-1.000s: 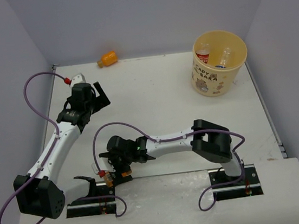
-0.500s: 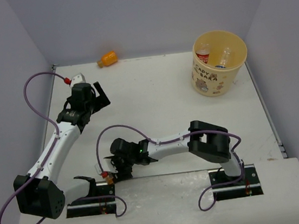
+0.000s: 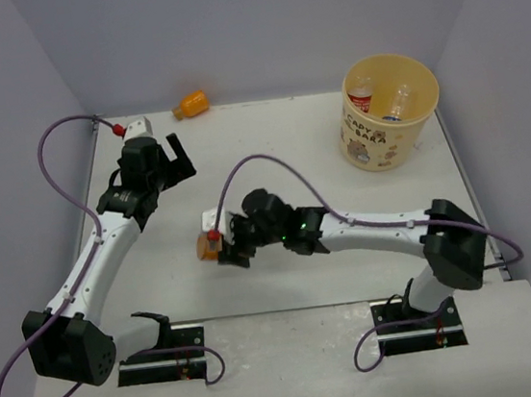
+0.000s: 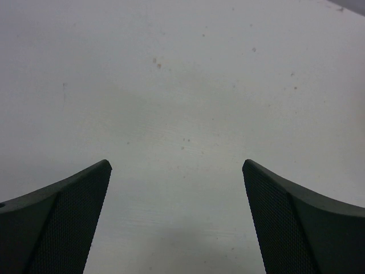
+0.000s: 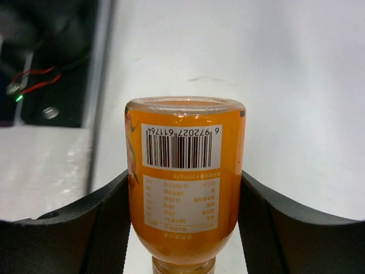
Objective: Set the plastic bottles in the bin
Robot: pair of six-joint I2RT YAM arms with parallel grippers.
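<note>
At the near edge, the right arm reaches from its base across to the left. Its right tool point(image 3: 223, 249) is out over the near-middle of the counter point(image 3: 280, 158), a little left of centre. The tool is clamped on an orange bottle point(image 3: 209, 249). The right wrist view shows both fingers pressed flat against the sides of this orange bottle point(image 5: 185, 188), with its barcode label facing up. The bottle's base points away from the camera and its neck points back toward the wrist. Beyond the bottle in that view lie pale counter and, to the left, a dark strip with red wires. The bottle is clear of the counter.

Farther back on the left, the left arm stretches up along the left side. Its left tool point(image 3: 181, 160) has its fingers spread wide and grips nothing. The left wrist view shows the left tool point(image 4: 177, 165) with two dark fingertips well apart and only bare, lightly speckled counter point(image 4: 182, 85) between them.

At the far edge, left of centre, a second orange bottle point(image 3: 193, 103) lies on its side against the back wall point(image 3: 254, 26), well apart from both tools.

In the far right corner stands the bin point(image 3: 380, 146), upright, with its lettering and cartoon figure facing the arms. Two clear bottles rest inside it. The red-labelled bottle point(image 3: 361, 95) is on the left and the blue-labelled bottle point(image 3: 397, 103) just beside it on the right.
</note>
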